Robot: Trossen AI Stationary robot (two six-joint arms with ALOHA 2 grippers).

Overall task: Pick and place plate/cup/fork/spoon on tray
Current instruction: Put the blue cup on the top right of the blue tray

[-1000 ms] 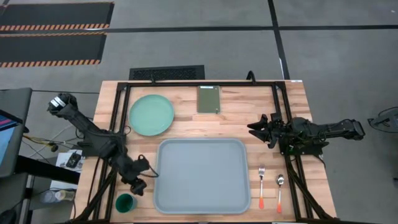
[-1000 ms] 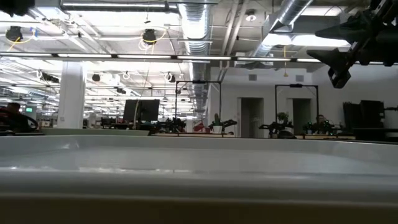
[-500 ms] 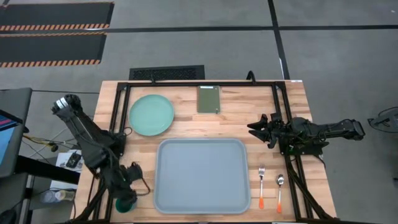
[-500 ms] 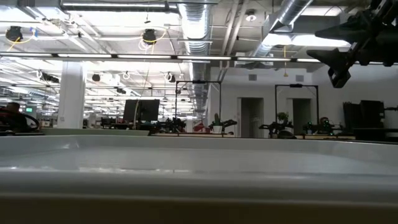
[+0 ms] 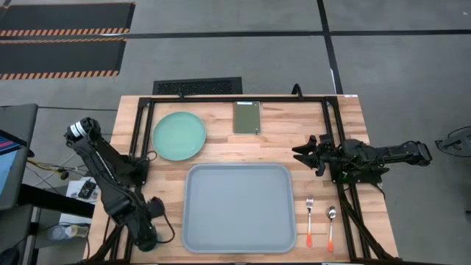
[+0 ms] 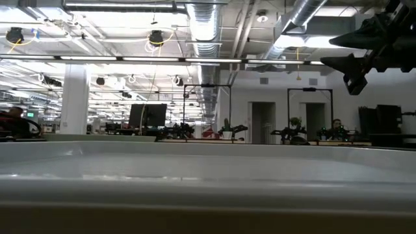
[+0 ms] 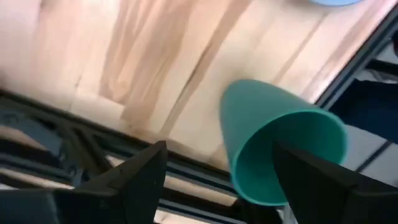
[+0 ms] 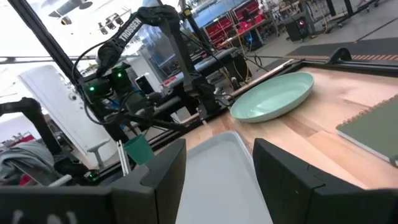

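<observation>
Table (image 5: pixel 294 125) carrying everything. Tray (image 5: pixel 239 208) lying at middle of front edge, nothing on it. Plate (image 5: pixel 179 135) sitting toward back left corner. Cup (image 7: pixel 273 146) sitting at front left corner beside tray, left claw (image 7: pixel 217 180) above it, fingers spread apart, not gripping. Right claw (image 5: pixel 303 153) hovering over right side, fingers apart, holding nothing. Fork (image 5: pixel 310 219) and spoon (image 5: pixel 331 227) lying side by side near front right corner.

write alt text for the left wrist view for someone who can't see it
A teal-green cup sits under the right-hand one of the left pincer's two dark fingers, open mouth toward the camera. Behind it is the pale wooden table, with black frame rails along its edge.
</observation>
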